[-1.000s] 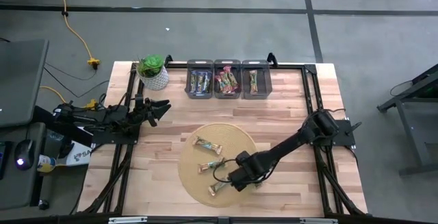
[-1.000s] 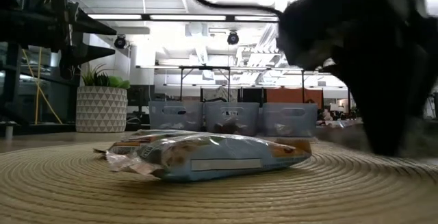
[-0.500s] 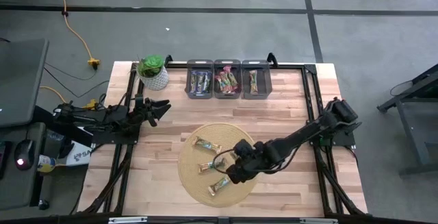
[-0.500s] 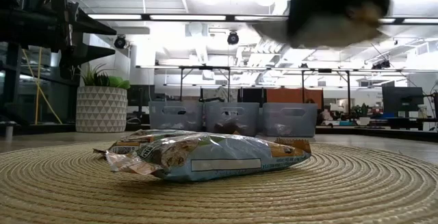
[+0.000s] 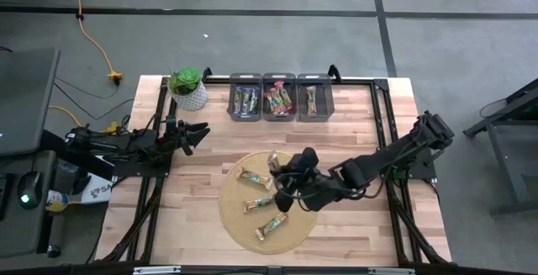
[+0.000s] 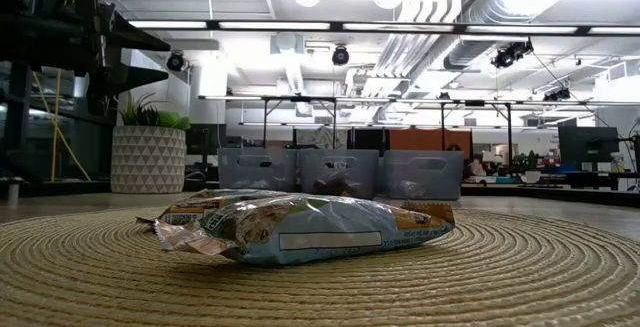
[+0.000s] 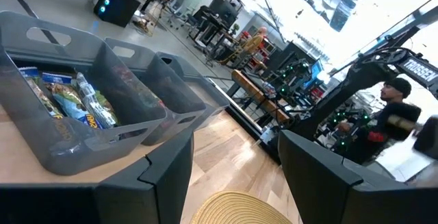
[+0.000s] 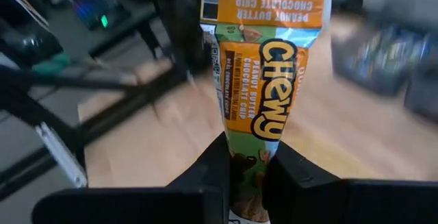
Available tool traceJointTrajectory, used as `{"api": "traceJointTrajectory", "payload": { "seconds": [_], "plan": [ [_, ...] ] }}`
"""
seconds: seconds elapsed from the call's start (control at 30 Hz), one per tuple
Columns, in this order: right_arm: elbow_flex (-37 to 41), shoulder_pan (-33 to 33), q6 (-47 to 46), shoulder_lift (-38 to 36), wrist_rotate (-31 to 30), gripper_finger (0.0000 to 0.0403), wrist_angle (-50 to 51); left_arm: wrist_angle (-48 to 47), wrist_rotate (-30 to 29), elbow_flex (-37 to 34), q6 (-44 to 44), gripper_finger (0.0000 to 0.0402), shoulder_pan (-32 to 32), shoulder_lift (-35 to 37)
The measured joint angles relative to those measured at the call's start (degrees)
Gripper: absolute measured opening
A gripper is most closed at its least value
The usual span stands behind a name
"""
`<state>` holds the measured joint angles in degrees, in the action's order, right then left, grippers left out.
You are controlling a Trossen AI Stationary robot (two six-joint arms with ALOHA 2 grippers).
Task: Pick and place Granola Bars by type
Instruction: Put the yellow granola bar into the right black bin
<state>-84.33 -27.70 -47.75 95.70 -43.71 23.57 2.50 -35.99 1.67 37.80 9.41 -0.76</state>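
My right gripper [image 5: 282, 172] hovers over the far part of the round straw mat [image 5: 235, 218], shut on a green-and-orange granola bar [image 8: 263, 80], also seen from above as the held bar [image 5: 272, 161]. Three other bars lie flat on the mat: one [image 5: 250, 176], a second [image 5: 257, 203] and a third [image 5: 271, 224]. In the low view the nearest bar [image 6: 310, 229] rests on the mat [image 6: 520, 267]. My left gripper [image 5: 197, 132] waits open at the table's left side, its fingers apart [image 7: 236, 176]. My right gripper pinches the bar by one end [image 8: 250, 161] between its two fingers [image 8: 213, 166]. The rest of the wrapper sticks out past the fingertips, in line with them. The arm reaches in from the table's right. The bar is lifted clear of the mat.
Three grey bins stand in a row at the far edge: one with dark blue bars [image 5: 246, 100], one with pink bars [image 5: 279, 98], one with a single tan-brown bar. A potted plant [image 5: 187, 88] stands to their left. Bare wood lies between mat and bins.
My right gripper has risen from the mat's near right part and swung toward the far edge, leaving the low view. The bar it holds now shows over the mat's far part. The three bars on the mat have stayed in place.
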Motion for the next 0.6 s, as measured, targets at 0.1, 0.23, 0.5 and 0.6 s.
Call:
{"api": "traceJointTrajectory", "payload": {
  "seconds": [0.1, 0.23, 0.5, 0.6],
  "plan": [
    [0.0, 0.0, 8.4, -0.8, -3.9, 0.0043, -4.5, 0.0, 0.0, 0.0, 0.0, 0.0211, 0.0, 0.0],
    [0.0, 0.3, 19.5, -1.3, -6.3, 0.0045, -11.5, 0.0, 0.0, 0.0, 0.0, 0.0211, 0.0, 0.0],
    [0.0, 1.9, 32.7, -1.3, -7.9, 0.0041, -22.5, 0.0, 0.0, 0.0, 0.0, 0.0211, 0.0, 0.0],
    [0.0, 3.1, 38.5, -1.3, -11.3, 0.0038, -27.6, 0.0, 0.0, 0.0, 0.0, 0.0211, 0.0, 0.0]
  ]
}}
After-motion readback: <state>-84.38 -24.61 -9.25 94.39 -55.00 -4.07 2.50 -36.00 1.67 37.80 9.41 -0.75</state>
